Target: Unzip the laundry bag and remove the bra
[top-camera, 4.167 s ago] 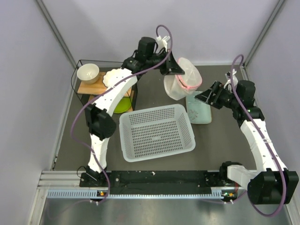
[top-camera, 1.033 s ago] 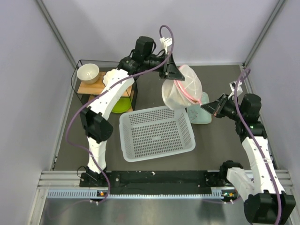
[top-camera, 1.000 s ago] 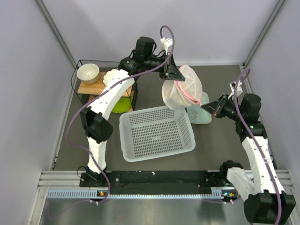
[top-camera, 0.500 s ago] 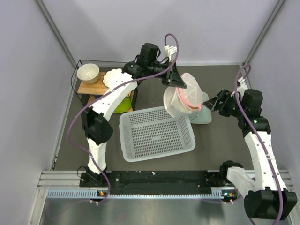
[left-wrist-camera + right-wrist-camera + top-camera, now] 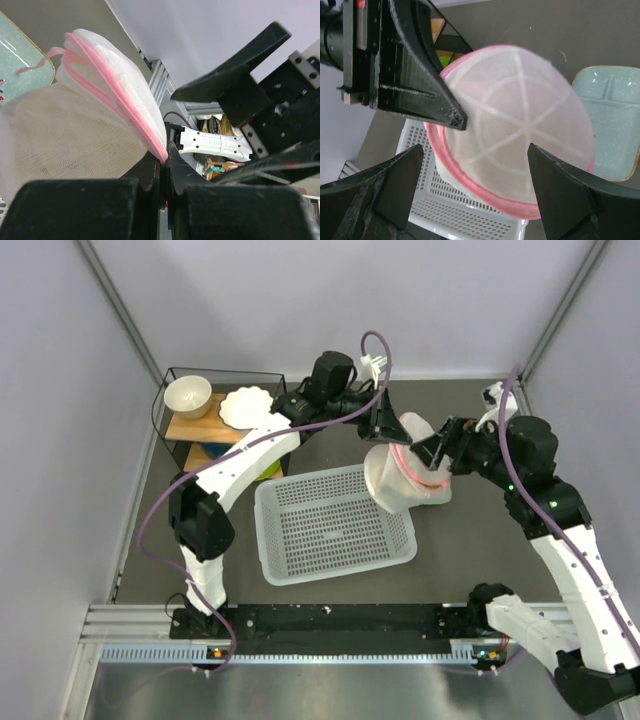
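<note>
The left hand (image 5: 164, 159) was clamped on the pink zip rim of the laundry bag (image 5: 403, 476), held above the white basket's (image 5: 300, 575) far right corner and half hiding the mint tray (image 5: 615, 130). Its contents could not be made out through the mesh. The right hand (image 5: 432, 448) was spread open, facing the dome.
</note>
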Robot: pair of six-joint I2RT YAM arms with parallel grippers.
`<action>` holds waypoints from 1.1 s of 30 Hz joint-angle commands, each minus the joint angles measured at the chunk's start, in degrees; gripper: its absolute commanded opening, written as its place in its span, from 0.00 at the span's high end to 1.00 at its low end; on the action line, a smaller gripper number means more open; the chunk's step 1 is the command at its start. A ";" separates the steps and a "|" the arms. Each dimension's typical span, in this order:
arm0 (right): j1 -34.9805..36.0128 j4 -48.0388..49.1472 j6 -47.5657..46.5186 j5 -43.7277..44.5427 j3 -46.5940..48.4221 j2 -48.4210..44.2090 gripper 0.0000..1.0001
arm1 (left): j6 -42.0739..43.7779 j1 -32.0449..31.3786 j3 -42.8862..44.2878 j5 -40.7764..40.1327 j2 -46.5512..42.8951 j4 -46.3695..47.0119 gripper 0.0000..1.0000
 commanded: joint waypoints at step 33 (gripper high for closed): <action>16.29 -6.25 -3.50 38.85 7.04 10.63 0.33 | -3.89 -0.97 4.10 3.95 2.78 7.20 1.00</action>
